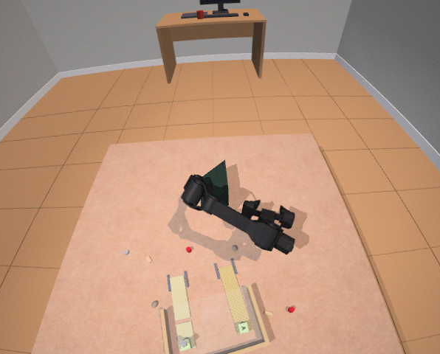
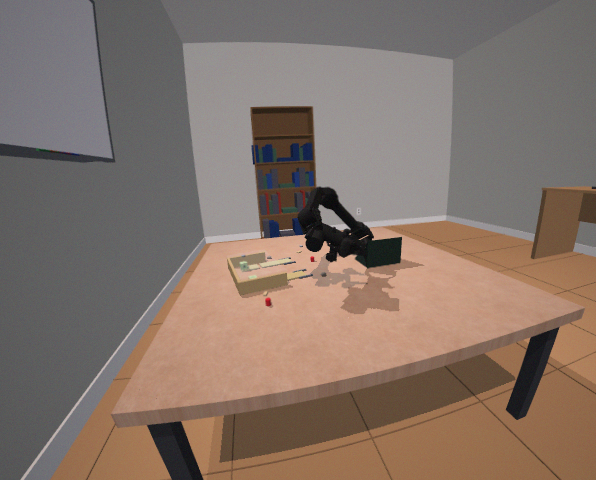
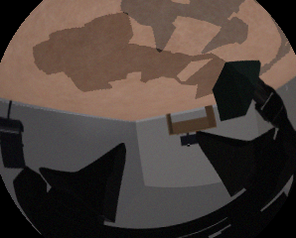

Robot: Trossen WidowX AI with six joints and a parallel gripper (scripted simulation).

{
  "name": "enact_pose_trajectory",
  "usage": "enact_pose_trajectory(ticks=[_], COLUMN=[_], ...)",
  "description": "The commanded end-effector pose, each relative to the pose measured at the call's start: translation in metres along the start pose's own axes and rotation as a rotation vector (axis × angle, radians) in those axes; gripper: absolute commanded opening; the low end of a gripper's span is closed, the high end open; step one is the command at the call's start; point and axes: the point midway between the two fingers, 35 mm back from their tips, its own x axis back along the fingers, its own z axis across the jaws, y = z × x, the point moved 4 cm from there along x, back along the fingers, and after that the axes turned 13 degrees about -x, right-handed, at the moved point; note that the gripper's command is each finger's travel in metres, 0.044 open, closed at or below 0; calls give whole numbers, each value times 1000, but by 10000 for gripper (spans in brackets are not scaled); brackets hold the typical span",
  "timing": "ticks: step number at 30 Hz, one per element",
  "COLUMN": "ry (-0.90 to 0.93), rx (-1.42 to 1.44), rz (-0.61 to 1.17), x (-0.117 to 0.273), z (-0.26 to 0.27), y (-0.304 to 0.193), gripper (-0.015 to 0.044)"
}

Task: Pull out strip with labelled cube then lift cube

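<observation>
Tiled room, pale wooden table (image 1: 109, 198). The unbroken strip (image 1: 233, 295) lies near the table's near edge in the top view, long axis running from that edge toward the centre, its free end pointing at the arm. The labelled cube (image 1: 243, 327) sits on its other end inside a walled tray (image 1: 259, 304). Judged thin, light and flexible; best taken at the free end. The neighbouring strip (image 1: 179, 293) is split. The gripper (image 1: 268, 213), well apart near the centre, stands spread wide, holding nothing.

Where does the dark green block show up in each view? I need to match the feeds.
Top: dark green block, mid-frame, behind the arm's elbow.
Exterior: right of the arm, mid-table.
Wrist: right of centre, above the right-hand finger.
Shared landmark: the arm's shadow on the table, beside the block.
</observation>
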Motion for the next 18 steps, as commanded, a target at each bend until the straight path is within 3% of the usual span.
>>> enact_pose_trajectory(ticks=[1,4,11,18], ry=[7,108,347,461], rx=[13,191,590,713], rz=[-11,-179,-753,-1378], x=[1,14,66,127], z=[-1,-8,-33,-81], y=[1,8,25,33], gripper=[400,400,400,400])
